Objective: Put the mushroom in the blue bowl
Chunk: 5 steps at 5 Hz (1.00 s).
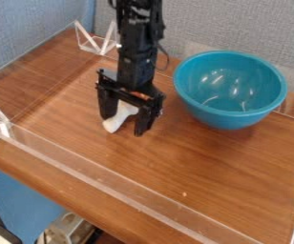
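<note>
The desk [200,167] is a smooth, glossy wood-grain top edged by low clear plastic walls, and on it the blue bowl [231,91], round, deep and shiny like moulded plastic, stands empty just right of the arm. The black tool [125,119] points straight down with its 2 prongs spread wide to either side of the mushroom [114,122], which lies on the wood near the bowl, mostly its cream stem showing between the prongs. The step in hand looks like the grasp: next the prongs should close on the rounded toy, then lift it over the bowl's rim.
</note>
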Each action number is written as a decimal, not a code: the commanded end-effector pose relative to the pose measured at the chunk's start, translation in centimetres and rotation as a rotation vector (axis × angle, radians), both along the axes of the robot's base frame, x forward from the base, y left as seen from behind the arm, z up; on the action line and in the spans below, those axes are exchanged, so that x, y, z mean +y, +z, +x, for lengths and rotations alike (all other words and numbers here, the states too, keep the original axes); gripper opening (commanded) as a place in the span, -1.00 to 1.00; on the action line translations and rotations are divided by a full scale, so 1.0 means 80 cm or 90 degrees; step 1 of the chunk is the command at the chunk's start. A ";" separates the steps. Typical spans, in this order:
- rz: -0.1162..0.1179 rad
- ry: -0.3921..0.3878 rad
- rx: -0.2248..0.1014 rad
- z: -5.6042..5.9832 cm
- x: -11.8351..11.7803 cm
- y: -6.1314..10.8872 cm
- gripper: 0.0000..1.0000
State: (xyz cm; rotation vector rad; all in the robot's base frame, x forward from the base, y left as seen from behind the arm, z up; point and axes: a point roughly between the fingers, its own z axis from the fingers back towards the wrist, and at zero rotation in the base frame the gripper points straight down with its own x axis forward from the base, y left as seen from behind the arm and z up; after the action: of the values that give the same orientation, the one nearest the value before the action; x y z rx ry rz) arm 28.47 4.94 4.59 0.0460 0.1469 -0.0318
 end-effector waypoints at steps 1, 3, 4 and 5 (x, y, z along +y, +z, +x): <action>0.005 0.004 -0.021 0.007 0.009 0.003 1.00; 0.005 0.010 -0.019 0.010 0.010 -0.002 -1.00; 0.006 0.013 -0.025 0.010 0.008 0.011 -1.00; 0.009 0.016 -0.031 0.010 0.005 0.028 -1.00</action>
State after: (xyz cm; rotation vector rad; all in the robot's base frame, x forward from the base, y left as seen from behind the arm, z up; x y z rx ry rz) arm 28.30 5.16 4.72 0.0439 0.1756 -0.0059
